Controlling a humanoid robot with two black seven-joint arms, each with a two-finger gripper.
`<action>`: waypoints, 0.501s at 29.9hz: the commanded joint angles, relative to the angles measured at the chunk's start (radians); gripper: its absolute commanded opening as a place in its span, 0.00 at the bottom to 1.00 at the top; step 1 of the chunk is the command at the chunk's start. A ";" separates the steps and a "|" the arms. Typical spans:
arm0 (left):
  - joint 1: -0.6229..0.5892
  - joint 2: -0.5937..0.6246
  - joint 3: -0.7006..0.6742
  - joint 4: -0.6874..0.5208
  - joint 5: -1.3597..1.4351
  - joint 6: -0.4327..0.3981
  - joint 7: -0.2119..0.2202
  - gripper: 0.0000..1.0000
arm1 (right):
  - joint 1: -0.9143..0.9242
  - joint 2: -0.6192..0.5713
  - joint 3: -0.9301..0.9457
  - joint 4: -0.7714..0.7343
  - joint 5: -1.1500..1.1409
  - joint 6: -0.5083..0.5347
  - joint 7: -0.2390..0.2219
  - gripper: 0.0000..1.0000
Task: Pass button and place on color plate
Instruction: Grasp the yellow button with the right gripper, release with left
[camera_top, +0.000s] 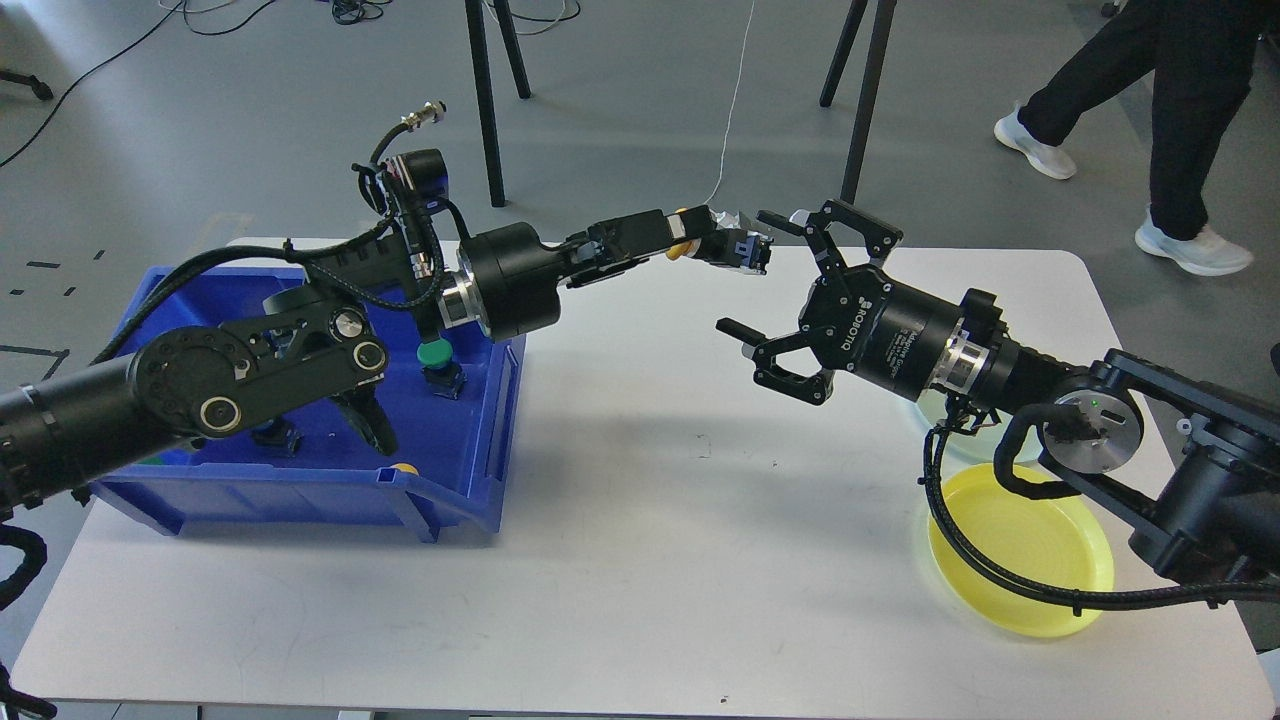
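My left gripper (700, 238) reaches out over the back of the white table (650, 520) and is shut on a button (745, 250) with a yellow cap and a blue-black body that sticks out to the right. My right gripper (748, 272) is open, its fingers spread above and below, just right of the button and not touching it. A yellow plate (1020, 565) lies at the front right. A pale green plate (955, 440) behind it is mostly hidden by my right arm.
A blue bin (470, 490) stands at the left with a green button (433, 352) and a yellow one (404, 467) inside; my left arm covers much of it. Black stand legs (860, 110) rise behind the table. A person (1180, 120) walks at the back right.
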 joint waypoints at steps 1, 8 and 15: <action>0.001 0.000 0.000 0.000 0.004 0.000 0.000 0.06 | 0.016 0.016 -0.001 -0.015 0.000 0.000 0.000 0.85; 0.001 0.000 0.000 0.000 0.004 0.000 0.000 0.07 | 0.017 0.022 -0.002 -0.017 0.000 0.000 0.000 0.52; 0.001 0.001 0.000 0.000 0.004 0.000 0.000 0.07 | 0.017 0.024 0.003 -0.021 0.000 0.000 0.002 0.20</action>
